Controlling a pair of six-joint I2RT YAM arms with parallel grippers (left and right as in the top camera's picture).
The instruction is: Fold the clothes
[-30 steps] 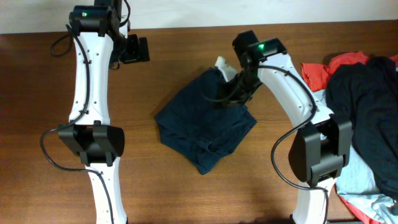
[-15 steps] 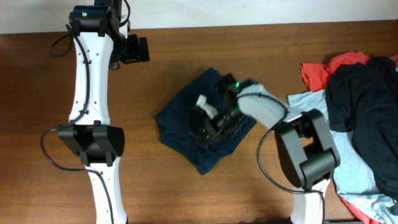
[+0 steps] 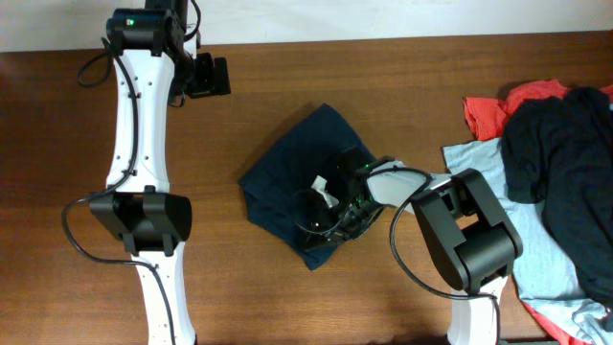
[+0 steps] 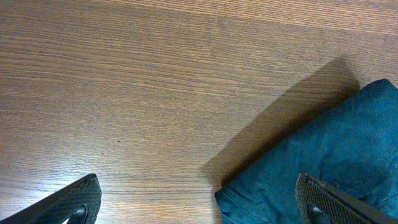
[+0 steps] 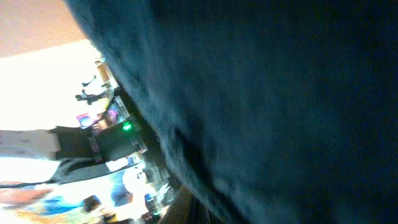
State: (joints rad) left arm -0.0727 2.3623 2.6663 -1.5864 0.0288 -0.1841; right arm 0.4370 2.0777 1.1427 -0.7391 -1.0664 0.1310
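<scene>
My left gripper (image 3: 206, 75) hung over bare wooden table (image 3: 86, 172), up and left of the navy blue shorts (image 3: 287, 172), with its jaws wide apart and nothing between them. The shorts lay bunched in a rough diamond. My right gripper (image 3: 324, 196) sat low on their right half, clamped shut, with navy cloth filling only part of its camera's view. I could not tell whether cloth was pinched. Well right of the shorts lay a red garment (image 3: 532, 96), a dark garment (image 3: 565, 163) and a light blue T-shirt (image 3: 479, 158).
</scene>
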